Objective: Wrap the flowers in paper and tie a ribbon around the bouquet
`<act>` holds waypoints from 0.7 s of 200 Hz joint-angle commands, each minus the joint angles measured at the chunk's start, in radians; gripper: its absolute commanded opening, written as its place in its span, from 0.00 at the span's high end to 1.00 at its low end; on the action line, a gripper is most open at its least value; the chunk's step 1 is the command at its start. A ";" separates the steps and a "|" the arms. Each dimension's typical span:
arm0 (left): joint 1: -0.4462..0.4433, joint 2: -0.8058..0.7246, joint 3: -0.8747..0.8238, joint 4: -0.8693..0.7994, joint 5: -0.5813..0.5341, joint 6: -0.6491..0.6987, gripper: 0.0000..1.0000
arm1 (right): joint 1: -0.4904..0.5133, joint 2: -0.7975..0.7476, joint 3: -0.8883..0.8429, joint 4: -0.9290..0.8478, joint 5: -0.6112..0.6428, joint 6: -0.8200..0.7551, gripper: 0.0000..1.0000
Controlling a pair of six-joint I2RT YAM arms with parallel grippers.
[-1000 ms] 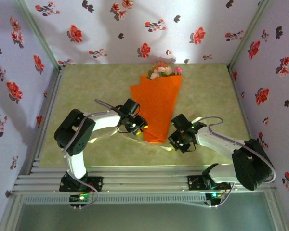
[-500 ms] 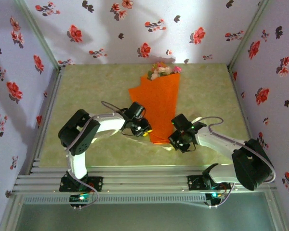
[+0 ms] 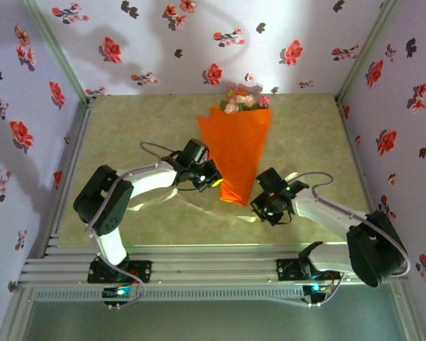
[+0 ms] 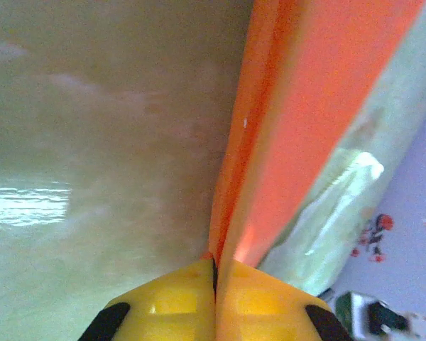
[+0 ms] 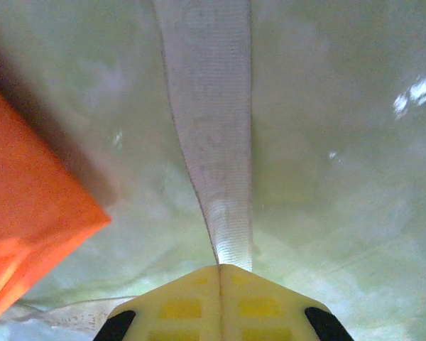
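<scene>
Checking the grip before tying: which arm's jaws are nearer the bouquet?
Left. The left jaws are shut on the bouquet at its edge near the narrow end; the right jaws hold the ribbon beside that tip.

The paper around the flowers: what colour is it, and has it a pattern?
The paper is plain bright orange, clearest in the top external view.

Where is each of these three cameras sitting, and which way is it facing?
Top external: above and behind, looking down on the table; left arm and right arm flank the bouquet.
Left wrist: on the left arm, facing along the table; left gripper pinches the bouquet's edge.
Right wrist: on the right arm, facing the table; right gripper pinches the ribbon.
Shared: both wrist views catch the bouquet.
</scene>
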 commanded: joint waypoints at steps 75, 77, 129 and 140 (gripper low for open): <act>0.014 -0.133 -0.039 0.015 0.079 -0.114 1.00 | -0.332 0.315 0.267 0.136 0.041 -0.210 1.00; 0.014 -0.134 -0.043 0.018 0.079 -0.116 1.00 | -0.336 0.322 0.275 0.140 0.041 -0.210 1.00; 0.005 -0.110 -0.129 0.063 0.104 -0.149 0.86 | -0.425 0.539 0.543 0.121 0.057 -0.212 1.00; 0.007 -0.124 -0.135 0.003 0.092 -0.140 0.57 | -0.424 0.563 0.571 0.104 0.048 -0.220 1.00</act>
